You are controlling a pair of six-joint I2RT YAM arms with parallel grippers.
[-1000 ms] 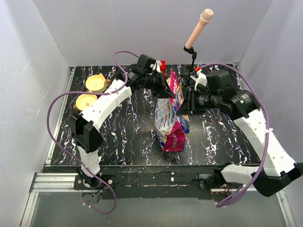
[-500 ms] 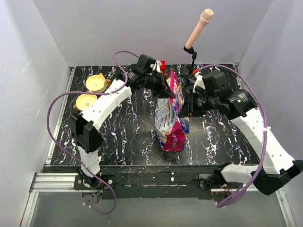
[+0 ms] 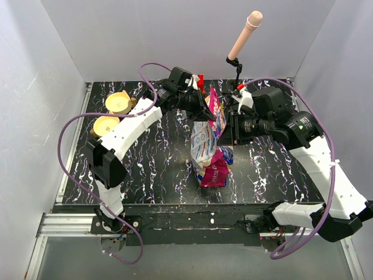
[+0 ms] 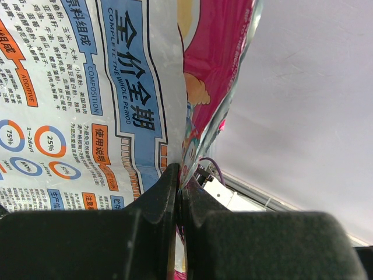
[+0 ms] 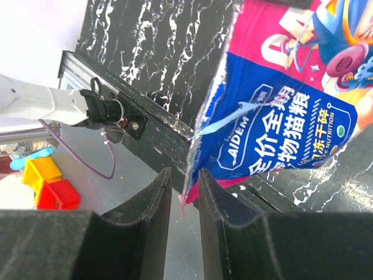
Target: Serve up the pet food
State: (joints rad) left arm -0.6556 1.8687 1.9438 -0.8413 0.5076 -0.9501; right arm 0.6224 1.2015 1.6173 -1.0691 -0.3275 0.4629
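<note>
Arms from both sides meet at the pet food bag (image 3: 205, 144), a glossy white, blue and magenta pouch standing upright near the middle of the black marbled table (image 3: 151, 166). The overhead camera places the left gripper (image 3: 205, 107) at the bag's upper far edge and the right gripper (image 3: 229, 129) just beside its right flank, but it cannot show how either pair of jaws stands.

The left wrist camera settles the first. Its black fingers (image 4: 157, 198) are pressed together on a fold of foil, clamped where the printed white-and-blue panel meets the pink one.

The right wrist camera settles the second. Its two fingers (image 5: 152, 204) stand apart, and the bag's ragged silver edge hangs in the gap between them with space on either side, so nothing is grasped there. That view also takes in the table's metal edge rail (image 5: 122, 96), with yellow and red toy blocks (image 5: 49, 184) lying beyond it.

The kibble itself appears in no view, since the bag's inside is hidden from all three cameras. Two tan bowls sit close together at the table's far left, one (image 3: 118, 103) behind the other (image 3: 106, 124), well apart from the bag. Seen only from above, they show tan interiors. A peach-coloured, microphone-shaped object on a stand rises behind the table's far edge.
</note>
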